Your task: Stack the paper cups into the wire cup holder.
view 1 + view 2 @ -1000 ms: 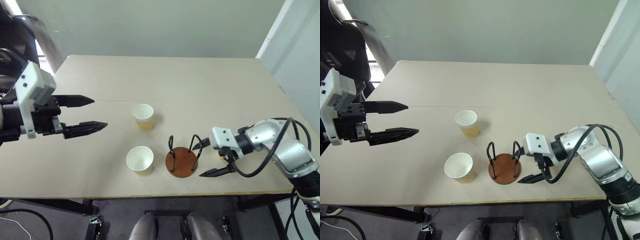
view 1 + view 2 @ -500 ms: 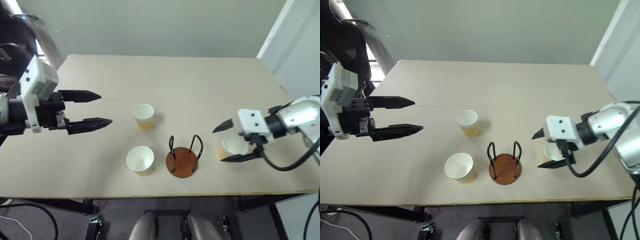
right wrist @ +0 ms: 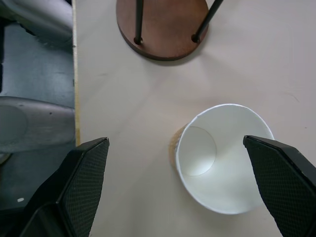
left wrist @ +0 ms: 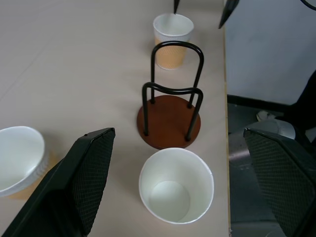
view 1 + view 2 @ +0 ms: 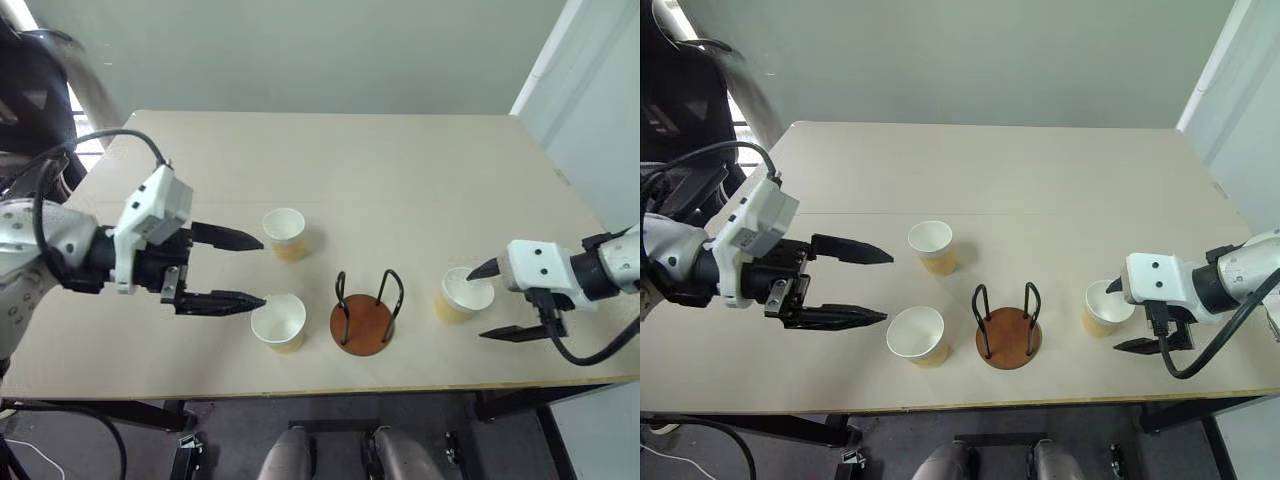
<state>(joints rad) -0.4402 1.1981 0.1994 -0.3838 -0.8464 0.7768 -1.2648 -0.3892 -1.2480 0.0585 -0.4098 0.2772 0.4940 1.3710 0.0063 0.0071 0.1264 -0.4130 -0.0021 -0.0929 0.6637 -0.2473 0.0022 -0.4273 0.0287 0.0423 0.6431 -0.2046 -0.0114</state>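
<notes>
Beige bench (image 5: 400,180) is carrying everything. I am taking the wire cup holder (image 5: 363,318) as my landmark: it is standing empty near the front edge. Three paper cups are sitting upright around it: left (image 5: 279,321), behind-left (image 5: 285,233), right (image 5: 462,294). I am keeping the left tool (image 5: 238,271) spread toward the left cup and the right tool (image 5: 494,300) spread around the right cup, neither gripping, probably lining up grasps.

Three paper cups (image 5: 279,321) (image 5: 285,233) (image 5: 462,294) are tan-yellow outside, white inside with white rims. The wire cup holder (image 5: 364,315) has a reddish-brown disc base and black wire loops. The counter (image 5: 400,180) is plain pale beige. Both the left tool (image 5: 248,271) and the right tool (image 5: 492,300) have black fingers with a fine cross-hatch texture, on white housings.
</notes>
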